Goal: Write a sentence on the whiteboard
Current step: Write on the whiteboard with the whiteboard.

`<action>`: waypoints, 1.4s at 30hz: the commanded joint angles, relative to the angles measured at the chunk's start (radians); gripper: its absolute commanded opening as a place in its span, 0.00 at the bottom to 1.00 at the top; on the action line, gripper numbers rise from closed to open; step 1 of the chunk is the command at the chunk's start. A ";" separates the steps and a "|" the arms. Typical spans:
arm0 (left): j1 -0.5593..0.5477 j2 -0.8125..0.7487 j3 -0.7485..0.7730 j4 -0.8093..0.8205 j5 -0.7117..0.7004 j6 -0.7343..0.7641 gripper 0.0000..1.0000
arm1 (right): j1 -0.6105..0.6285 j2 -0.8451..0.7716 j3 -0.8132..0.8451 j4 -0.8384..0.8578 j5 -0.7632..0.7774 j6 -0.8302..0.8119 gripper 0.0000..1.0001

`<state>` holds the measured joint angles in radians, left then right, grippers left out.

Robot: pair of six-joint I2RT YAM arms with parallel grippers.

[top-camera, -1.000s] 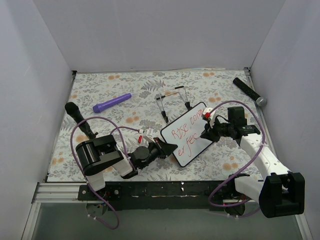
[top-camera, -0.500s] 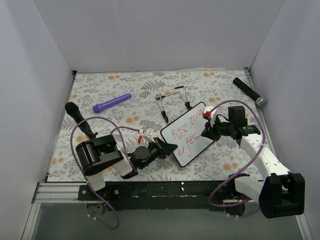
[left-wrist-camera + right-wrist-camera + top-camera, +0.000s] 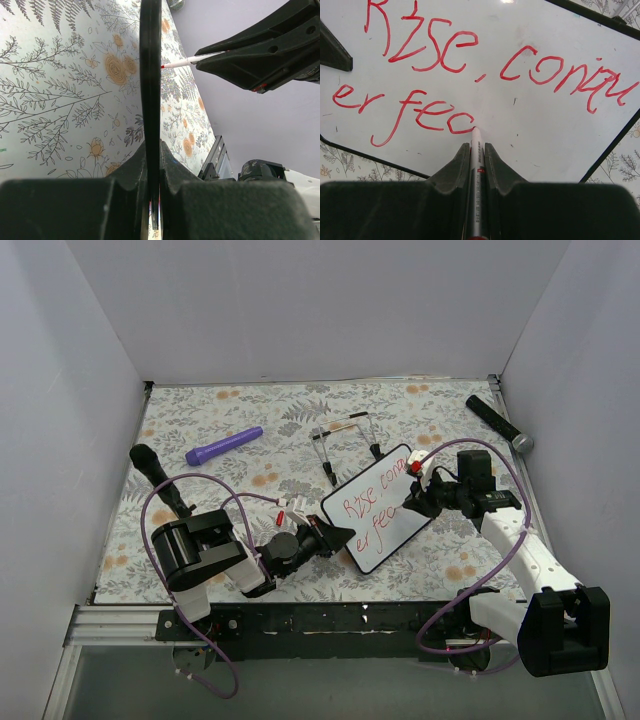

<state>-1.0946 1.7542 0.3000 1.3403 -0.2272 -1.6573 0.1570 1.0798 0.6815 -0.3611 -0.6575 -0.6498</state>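
- Right gripper (image 3: 476, 150) pinches a marker (image 3: 475, 172), its tip touching the whiteboard (image 3: 555, 145) at the end of "fec" in the sentence (image 3: 445, 55).
- Left gripper (image 3: 151, 162) clamps the whiteboard's edge.
- The whiteboard sits right of centre, toward the near edge of the counter (image 3: 200, 420).

Table (image 3: 250, 410) w/ floral-print cover. On it: purple cylindrical obj (image 3: 223, 446) back-left, black wire stand (image 3: 345, 438) mid-back, black mic-like stick w/ grey tip (image 3: 498, 423) back-right corner, black stick-shaped obj (image 3: 158, 480) by left edge.
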 commanded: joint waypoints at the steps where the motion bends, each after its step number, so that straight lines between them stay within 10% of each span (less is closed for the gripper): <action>1: -0.007 0.008 -0.002 0.270 0.051 0.054 0.00 | 0.009 -0.001 0.030 0.059 -0.008 -0.002 0.01; 42: -0.007 0.002 -0.030 0.307 0.026 0.048 0.00 | -0.011 0.008 0.007 -0.093 -0.016 -0.109 0.01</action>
<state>-1.0946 1.7596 0.2981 1.3422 -0.2272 -1.6657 0.1562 1.0798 0.6815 -0.4049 -0.6838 -0.7341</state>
